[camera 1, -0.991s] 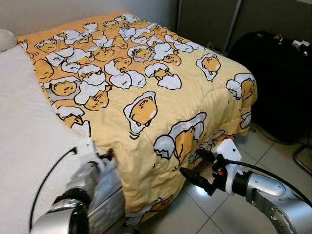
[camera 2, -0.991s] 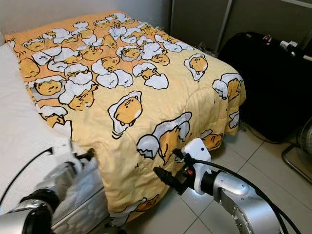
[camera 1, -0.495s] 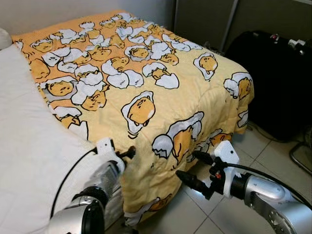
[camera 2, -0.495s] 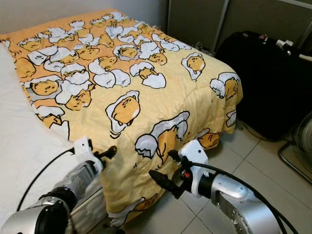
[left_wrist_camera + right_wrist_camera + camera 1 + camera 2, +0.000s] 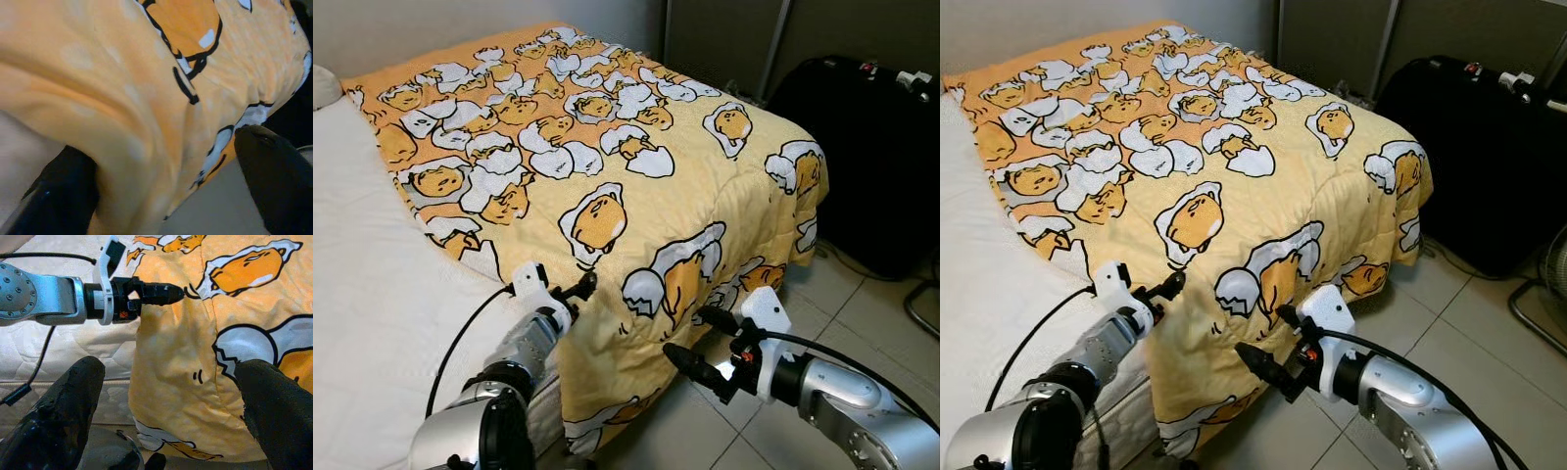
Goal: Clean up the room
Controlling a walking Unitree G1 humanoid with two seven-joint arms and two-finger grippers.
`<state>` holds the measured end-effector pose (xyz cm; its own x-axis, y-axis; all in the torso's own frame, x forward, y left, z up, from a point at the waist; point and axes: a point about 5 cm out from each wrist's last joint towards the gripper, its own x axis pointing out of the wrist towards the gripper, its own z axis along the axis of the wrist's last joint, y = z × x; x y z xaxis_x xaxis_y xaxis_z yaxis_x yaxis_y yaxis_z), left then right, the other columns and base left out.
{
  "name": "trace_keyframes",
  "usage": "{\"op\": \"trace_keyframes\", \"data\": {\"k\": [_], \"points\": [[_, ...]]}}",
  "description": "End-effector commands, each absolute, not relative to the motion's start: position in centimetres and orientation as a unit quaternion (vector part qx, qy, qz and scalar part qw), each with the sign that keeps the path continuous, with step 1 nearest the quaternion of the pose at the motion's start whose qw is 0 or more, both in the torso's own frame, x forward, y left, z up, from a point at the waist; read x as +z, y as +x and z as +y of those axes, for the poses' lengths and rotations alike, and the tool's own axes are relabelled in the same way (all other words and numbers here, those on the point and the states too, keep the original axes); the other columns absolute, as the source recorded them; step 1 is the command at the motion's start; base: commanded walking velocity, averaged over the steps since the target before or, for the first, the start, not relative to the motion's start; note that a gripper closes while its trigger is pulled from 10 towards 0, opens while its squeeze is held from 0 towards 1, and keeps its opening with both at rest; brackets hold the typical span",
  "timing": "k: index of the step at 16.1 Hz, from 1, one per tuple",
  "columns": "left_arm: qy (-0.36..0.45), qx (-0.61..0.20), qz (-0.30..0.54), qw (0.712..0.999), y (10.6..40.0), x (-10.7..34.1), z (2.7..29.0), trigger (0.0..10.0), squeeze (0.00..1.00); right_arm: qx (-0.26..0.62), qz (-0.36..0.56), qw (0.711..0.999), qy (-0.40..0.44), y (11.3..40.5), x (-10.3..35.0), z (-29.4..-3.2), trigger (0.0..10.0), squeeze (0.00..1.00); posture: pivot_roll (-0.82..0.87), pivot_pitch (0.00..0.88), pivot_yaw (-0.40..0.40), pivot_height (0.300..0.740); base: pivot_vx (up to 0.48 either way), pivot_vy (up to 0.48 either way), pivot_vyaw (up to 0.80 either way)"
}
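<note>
Left eye view puts the yellow quilt (image 5: 607, 196) across centre frame, draped over the mattress (image 5: 372, 294). Low left, the left gripper (image 5: 579, 288) is open at its edge, likely to straighten it; lower right, the right gripper (image 5: 697, 339) waits spread beside the overhang.

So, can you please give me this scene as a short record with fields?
surface: bed, white sheet
cover: yellow quilt, hanging over the foot end
left gripper: at the quilt's edge, jaws open
right gripper: open, beside the hanging quilt, not touching
beside bed: black suitcase
floor: pale tiles
</note>
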<state>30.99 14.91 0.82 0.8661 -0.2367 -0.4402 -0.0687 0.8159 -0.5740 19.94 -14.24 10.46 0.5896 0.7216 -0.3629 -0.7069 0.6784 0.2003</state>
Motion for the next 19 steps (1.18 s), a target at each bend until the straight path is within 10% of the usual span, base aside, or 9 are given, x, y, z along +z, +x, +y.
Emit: {"op": "trace_keyframes", "data": {"k": [1, 19], "points": [[-0.287, -0.049, 0.257, 0.921, 30.9, 0.8, 15.3, 0.0, 0.0, 0.405, 0.199, 0.892, 0.019, 19.8, 11.1, -13.9, 10.0, 0.0, -0.19, 0.015, 0.114, 0.74, 0.0, 0.0, 0.0], [-0.206, -0.002, 0.283, 0.937, 29.9, -0.1, 18.4, 0.0, 0.0, 0.412, 0.198, 0.889, 0.026, 20.0, 10.6, -13.1, 10.0, 0.0, -0.14, 0.03, 0.115, 0.74, 0.0, 0.0, 0.0]]}}
